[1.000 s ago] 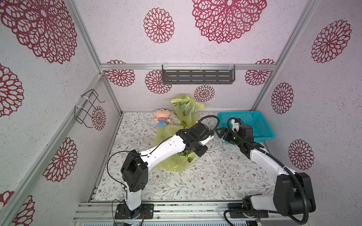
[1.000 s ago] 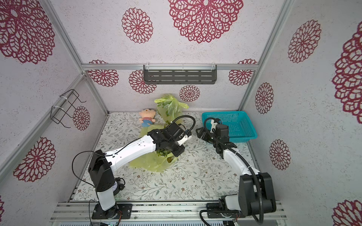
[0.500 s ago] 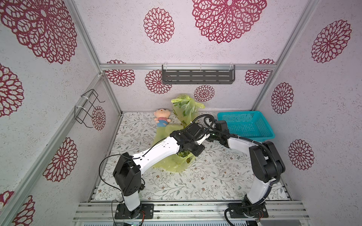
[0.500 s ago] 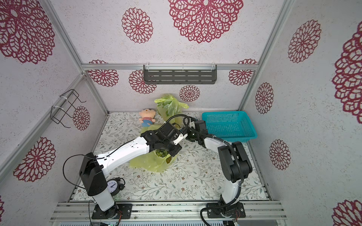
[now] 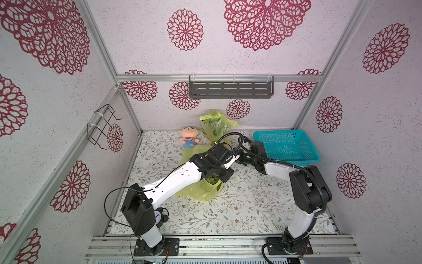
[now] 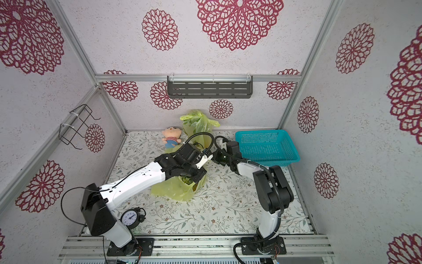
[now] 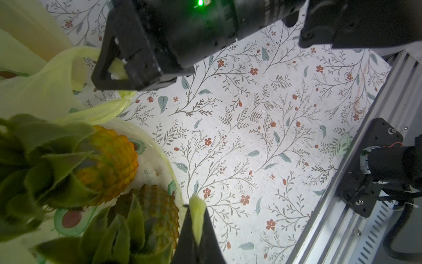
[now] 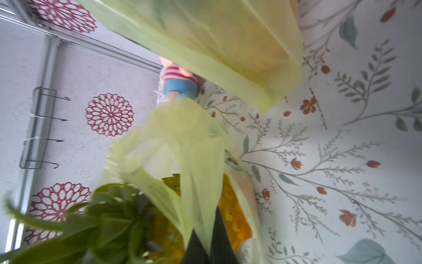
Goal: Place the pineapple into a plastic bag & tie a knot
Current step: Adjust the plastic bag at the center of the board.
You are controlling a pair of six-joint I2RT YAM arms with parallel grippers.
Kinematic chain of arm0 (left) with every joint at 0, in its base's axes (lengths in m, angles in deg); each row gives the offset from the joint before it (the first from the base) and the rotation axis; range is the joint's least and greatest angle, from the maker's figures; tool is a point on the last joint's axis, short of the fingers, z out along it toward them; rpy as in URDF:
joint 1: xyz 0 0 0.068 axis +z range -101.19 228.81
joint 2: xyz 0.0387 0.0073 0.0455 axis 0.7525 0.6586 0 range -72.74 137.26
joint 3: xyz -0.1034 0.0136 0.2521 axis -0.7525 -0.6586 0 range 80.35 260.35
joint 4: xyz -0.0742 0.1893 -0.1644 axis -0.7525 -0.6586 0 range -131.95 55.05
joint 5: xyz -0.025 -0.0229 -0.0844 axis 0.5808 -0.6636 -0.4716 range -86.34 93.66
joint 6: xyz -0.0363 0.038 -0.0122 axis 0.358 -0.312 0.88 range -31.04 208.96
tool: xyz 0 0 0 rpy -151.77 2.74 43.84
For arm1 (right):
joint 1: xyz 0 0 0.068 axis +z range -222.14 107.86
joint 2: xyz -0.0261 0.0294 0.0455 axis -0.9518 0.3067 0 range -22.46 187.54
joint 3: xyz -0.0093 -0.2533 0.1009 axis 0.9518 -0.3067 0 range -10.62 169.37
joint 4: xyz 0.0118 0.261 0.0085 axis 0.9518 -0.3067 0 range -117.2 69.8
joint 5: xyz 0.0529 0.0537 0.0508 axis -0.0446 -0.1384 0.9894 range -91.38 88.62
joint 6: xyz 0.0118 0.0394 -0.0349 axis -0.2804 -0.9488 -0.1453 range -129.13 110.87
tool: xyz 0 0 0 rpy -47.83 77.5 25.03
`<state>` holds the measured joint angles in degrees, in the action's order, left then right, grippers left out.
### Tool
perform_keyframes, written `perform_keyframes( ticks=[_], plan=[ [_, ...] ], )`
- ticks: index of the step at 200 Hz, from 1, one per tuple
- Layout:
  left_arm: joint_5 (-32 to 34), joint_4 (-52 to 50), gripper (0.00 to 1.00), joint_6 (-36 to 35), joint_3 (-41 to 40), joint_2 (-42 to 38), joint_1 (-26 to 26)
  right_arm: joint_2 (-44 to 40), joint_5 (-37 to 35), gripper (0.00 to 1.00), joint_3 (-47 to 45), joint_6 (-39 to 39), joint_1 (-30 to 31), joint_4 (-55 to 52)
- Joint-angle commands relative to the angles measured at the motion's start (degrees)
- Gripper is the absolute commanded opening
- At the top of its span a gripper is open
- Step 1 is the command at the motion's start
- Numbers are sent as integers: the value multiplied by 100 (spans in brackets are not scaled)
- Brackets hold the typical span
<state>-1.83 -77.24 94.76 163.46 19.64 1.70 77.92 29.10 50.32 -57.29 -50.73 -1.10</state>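
Recording pineapple lying inside the open plastic bag, resting mid floral mat. Noting left gripper pinching one bag handle tight, right gripper clamping another handle strip, jaws closed.

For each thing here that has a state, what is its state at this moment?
Plastic bag: mouth open, not knotted.
Pineapple: inside the bag.
Left end effector: shut, pinching the bag.
Right end effector: shut, pinching the bag's handle.
Rear bag: upright, top bunched.
Basket: empty.
Doll: lying down.
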Motion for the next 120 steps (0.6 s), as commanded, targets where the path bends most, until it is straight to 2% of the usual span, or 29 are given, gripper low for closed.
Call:
perform_keyframes(
  ticks=[1, 32, 68, 95, 120],
  plan=[
    [-64, 202, 0, -177, -237, -748, 134, -977, -237, 0, 344, 80, -89, 27],
    [78, 396, 0, -98, -551, -1743, 437, -1616, -567, 0, 847, 362, -178, -677],
    [160, 1043, 0, 23, -792, -2724, 960, -1957, -907, 0, 1778, 784, -335, -1544],
    [339, 1511, 0, 100, -699, -3004, 1344, -1946, -1001, 0, 2537, 1084, -439, -1978],
    [552, 1662, 0, 84, -223, -2925, 1624, -1884, -1063, 0, 3112, 1250, -498, -2221]
  ],
)
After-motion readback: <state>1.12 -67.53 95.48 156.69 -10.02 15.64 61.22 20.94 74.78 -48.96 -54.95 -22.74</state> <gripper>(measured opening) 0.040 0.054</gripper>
